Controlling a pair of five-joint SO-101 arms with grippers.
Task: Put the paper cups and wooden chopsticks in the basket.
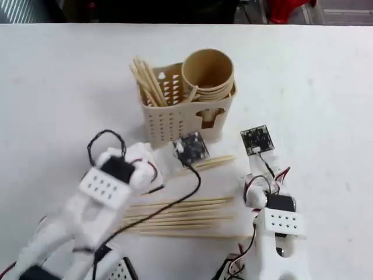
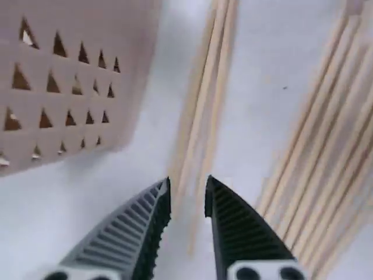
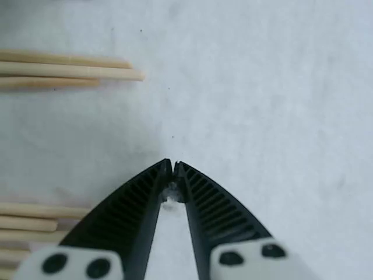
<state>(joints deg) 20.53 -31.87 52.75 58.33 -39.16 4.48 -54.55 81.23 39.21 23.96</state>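
Observation:
The beige perforated basket (image 1: 175, 119) stands mid-table with stacked paper cups (image 1: 208, 73) and several wooden chopsticks (image 1: 148, 81) inside. A small bundle of chopsticks (image 1: 213, 163) lies just in front of it, and a bigger spread of loose chopsticks (image 1: 180, 217) lies nearer the arms. My left gripper (image 2: 186, 189) is open a little, low over the table beside the basket wall (image 2: 64, 81), its tips at the end of the small chopstick bundle (image 2: 201, 116). Over bare table, my right gripper (image 3: 173, 166) is shut on nothing, with chopstick ends (image 3: 70, 70) off to one side.
The left arm (image 1: 111, 181) and right arm (image 1: 274, 219) come in from the near edge, on either side of the loose chopsticks. Cables trail over the sticks. White table (image 1: 315, 87) extends on both sides of the basket.

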